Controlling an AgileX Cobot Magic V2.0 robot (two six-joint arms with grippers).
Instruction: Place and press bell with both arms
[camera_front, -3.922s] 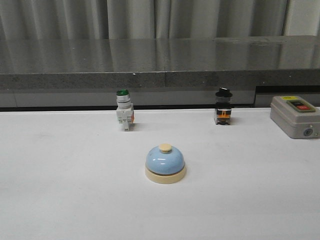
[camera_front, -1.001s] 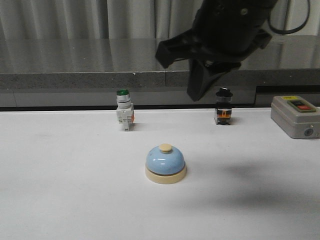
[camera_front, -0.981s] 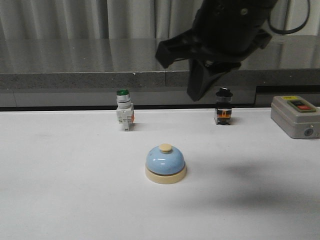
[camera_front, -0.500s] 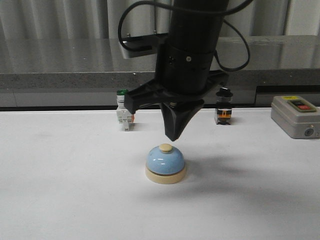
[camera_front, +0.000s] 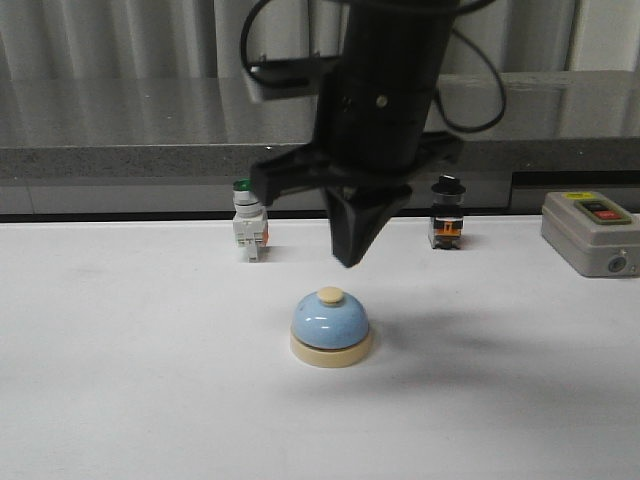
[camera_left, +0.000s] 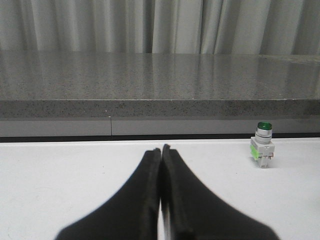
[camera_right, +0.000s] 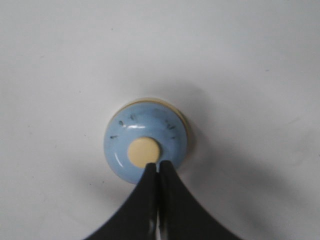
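The light-blue bell with its cream base and cream knob stands on the white table. My right gripper is shut and empty, pointing down, its tip a short way above the knob and slightly behind it. In the right wrist view the bell lies just past the closed right gripper. My left gripper is shut and empty, well above the bare table; it does not show in the front view.
A green-capped white push-button switch stands behind the bell on the left and also shows in the left wrist view. A black-capped switch stands behind on the right. A grey box with red and green buttons sits far right. A grey stone ledge runs along the back.
My right arm came into view from the upper right, swung over the bell and came down close to the knob; in the last half second the tip has risen slightly. The bell has not moved.
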